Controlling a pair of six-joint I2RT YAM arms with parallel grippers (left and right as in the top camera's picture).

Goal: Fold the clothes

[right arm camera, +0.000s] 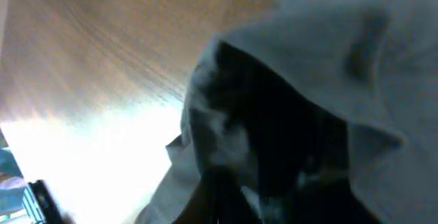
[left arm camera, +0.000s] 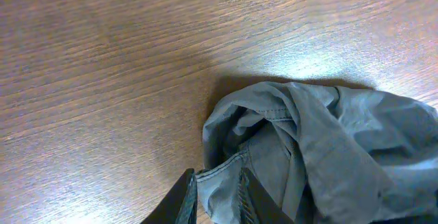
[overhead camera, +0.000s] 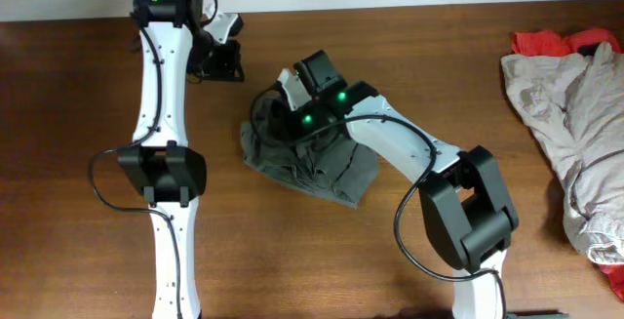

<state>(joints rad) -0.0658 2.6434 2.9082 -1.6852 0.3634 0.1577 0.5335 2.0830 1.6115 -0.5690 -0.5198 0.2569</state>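
Observation:
The grey-olive shorts [overhead camera: 322, 168] lie crumpled in a heap at the middle of the wooden table. My left gripper [overhead camera: 234, 68] comes in from the upper left. In the left wrist view a stitched hem corner of the shorts [left arm camera: 342, 142] sits beyond the two narrow-set fingers of the left gripper [left arm camera: 217, 176], which is part open and empty. My right gripper [overhead camera: 291, 114] rests on the heap's upper left part. In the right wrist view the shorts [right arm camera: 328, 59] fill the right of the frame. The dark right gripper [right arm camera: 256, 193] is shut, its tips buried in the folds.
A pale beige garment [overhead camera: 575, 134] is piled at the table's right edge, and a red cloth [overhead camera: 551, 41] lies under its top end. Bare wood [overhead camera: 88, 114] stretches to the left of the left arm and in front of the shorts.

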